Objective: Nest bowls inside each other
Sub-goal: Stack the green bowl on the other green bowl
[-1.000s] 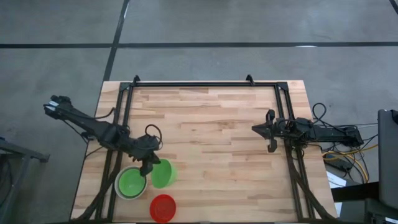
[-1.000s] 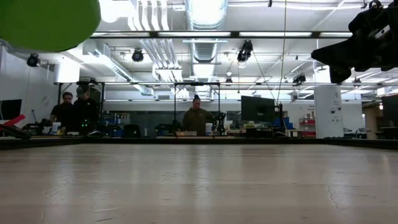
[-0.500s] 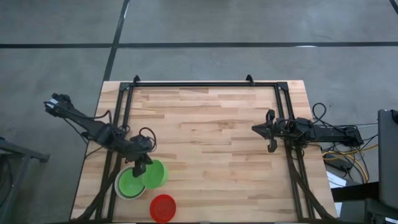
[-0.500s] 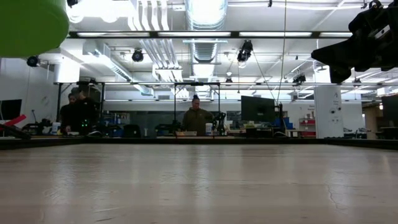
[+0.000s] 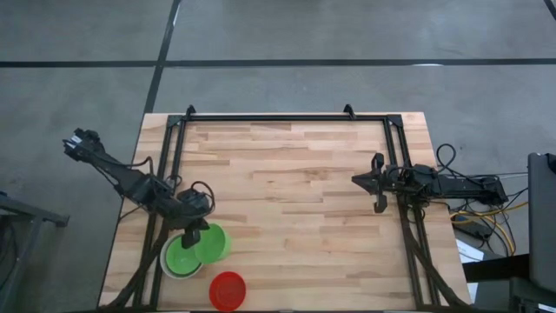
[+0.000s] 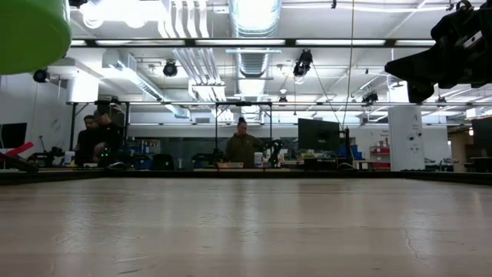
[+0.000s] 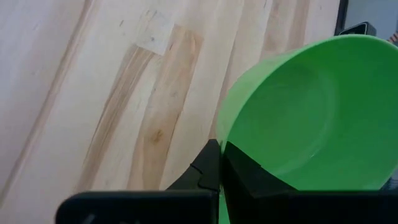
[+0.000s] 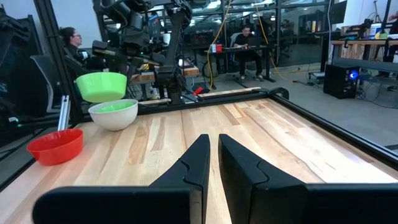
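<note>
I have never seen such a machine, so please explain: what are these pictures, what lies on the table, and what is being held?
This is a robot with two dark arms at a pale wooden table, each ending in a two-finger gripper. One picture looks straight down, one looks level across the tabletop into the room, and two come from cameras on the wrists.

The left gripper is shut on the rim of a bright green round plastic bowl and holds it in the air, partly over a pale grey-white round bowl. That pale bowl stands on the table with green already showing inside. A red round plastic bowl stands alone near the table's edge.

The right gripper waits at the other side, holding nothing, its fingers nearly together. People are in the room behind.
</note>
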